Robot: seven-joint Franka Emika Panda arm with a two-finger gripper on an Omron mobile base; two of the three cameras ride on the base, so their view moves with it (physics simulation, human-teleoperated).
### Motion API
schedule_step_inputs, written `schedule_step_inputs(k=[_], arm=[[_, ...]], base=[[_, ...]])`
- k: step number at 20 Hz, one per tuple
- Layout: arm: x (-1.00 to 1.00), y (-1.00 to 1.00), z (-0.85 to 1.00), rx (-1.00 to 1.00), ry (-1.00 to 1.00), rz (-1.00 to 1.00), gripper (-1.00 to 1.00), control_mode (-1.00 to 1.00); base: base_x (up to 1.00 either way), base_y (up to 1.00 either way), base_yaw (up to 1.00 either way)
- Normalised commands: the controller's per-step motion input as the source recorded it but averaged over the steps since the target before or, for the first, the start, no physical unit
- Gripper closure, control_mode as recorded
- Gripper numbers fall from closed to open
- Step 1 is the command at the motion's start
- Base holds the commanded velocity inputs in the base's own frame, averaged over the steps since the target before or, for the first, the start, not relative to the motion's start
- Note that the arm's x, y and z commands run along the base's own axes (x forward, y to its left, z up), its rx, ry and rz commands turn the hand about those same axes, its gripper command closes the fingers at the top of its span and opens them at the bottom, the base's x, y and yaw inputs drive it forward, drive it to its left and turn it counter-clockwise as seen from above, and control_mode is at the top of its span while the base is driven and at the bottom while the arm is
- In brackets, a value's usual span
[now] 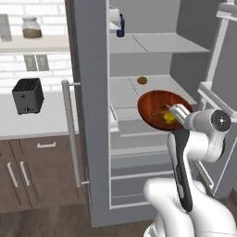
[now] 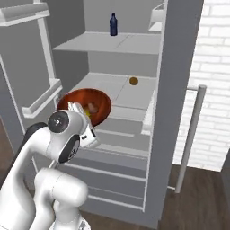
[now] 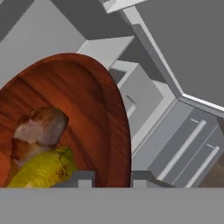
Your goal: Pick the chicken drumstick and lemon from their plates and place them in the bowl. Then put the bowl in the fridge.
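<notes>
My gripper (image 1: 178, 111) (image 2: 76, 108) (image 3: 113, 177) is shut on the near rim of the reddish-brown bowl (image 1: 155, 104) (image 2: 87, 101) (image 3: 78, 96). It holds the bowl tilted at the front of the middle shelf (image 1: 125, 88) (image 2: 112, 90) of the open grey fridge. Inside the bowl lie the brown chicken drumstick (image 3: 39, 129) (image 1: 162, 111) and, beside it and closer to the gripper, the yellow lemon (image 3: 41, 170) (image 1: 169, 119). The fridge's silver bar handle (image 1: 70, 134) (image 2: 191, 134) stands on the opened side. The plates are out of view.
A blue bottle (image 1: 120, 25) (image 2: 113, 24) stands on the upper shelf. A small brown round item (image 1: 142, 80) (image 2: 133, 81) lies at the back of the middle shelf. The door's bins (image 1: 217, 92) (image 2: 40, 103) flank the arm. A black toaster (image 1: 28, 95) sits on the counter left of the fridge.
</notes>
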Motion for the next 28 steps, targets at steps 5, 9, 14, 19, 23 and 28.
schedule_step_inputs(k=[5,9,14,19,23,28], arm=[[0.0,0.0,0.0,0.0,0.0,0.0,1.0,1.0],[0.0,0.0,0.0,0.0,0.0,0.0,1.0,1.0],[0.24,-0.01,0.0,0.0,0.0,0.0,1.0,-1.0],[0.95,0.0,-0.09,0.0,0.05,-0.02,1.0,-1.0],[0.88,-0.1,-0.02,0.0,0.1,0.0,1.0,-1.0],[0.86,-0.02,-0.11,0.0,0.21,0.0,1.0,-1.0]], base=[[0.58,0.25,-0.1],[0.76,0.0,0.0],[0.45,0.0,0.0],[0.0,0.0,0.0],[0.0,0.0,0.0],[0.0,0.0,0.0]])
